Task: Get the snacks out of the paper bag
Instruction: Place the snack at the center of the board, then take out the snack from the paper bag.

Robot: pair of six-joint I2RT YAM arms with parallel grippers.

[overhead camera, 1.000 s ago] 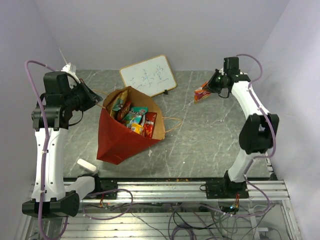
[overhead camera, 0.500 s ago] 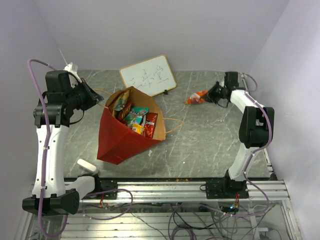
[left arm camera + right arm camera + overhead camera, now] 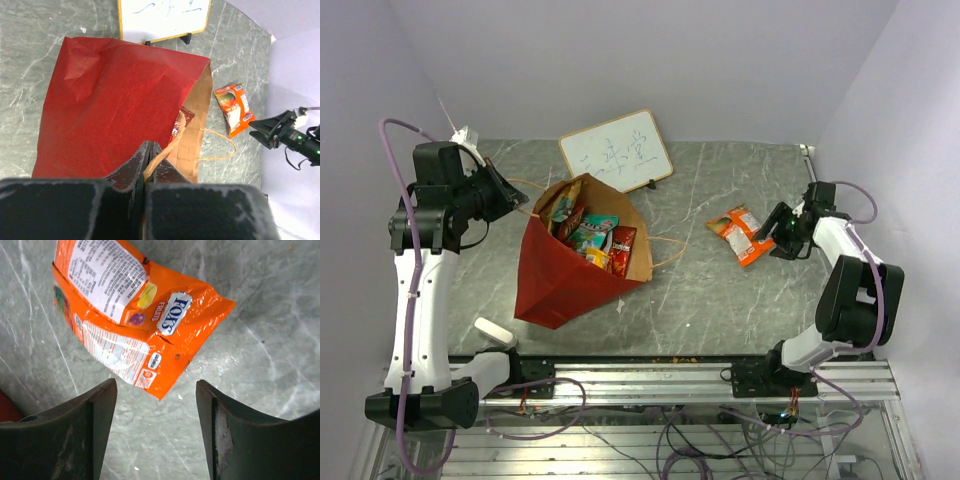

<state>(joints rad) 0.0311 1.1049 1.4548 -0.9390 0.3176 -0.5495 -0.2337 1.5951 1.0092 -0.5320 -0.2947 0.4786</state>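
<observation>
The grey marble surface (image 3: pixel 720 290) carries the red paper bag (image 3: pixel 555 280) at the left, mouth open, with several snacks (image 3: pixel 590 235) inside. The left claw (image 3: pixel 148 160) is closed tight on its thin handle (image 3: pixel 167 150). The right claw (image 3: pixel 155 387) stands wide, holding nothing, just beside 1 orange FOX'S packet (image 3: pixel 741 234) that lies flat, well apart from the bag.

The paper bag (image 3: pixel 560 280) is matt red paper outside, lightly creased, with plain brown kraft paper inside. The packets (image 3: pixel 592 237) in its mouth are glossy foil. The orange packet (image 3: pixel 135 325) near the table's right edge is shiny, crinkled foil. The table (image 3: pixel 720 290) has a smooth, grey, stone-look top with a faint sheen. The right gripper (image 3: pixel 155 385) has dark matt fingers (image 3: pixel 95 435), scuffed pale along their edges.
</observation>
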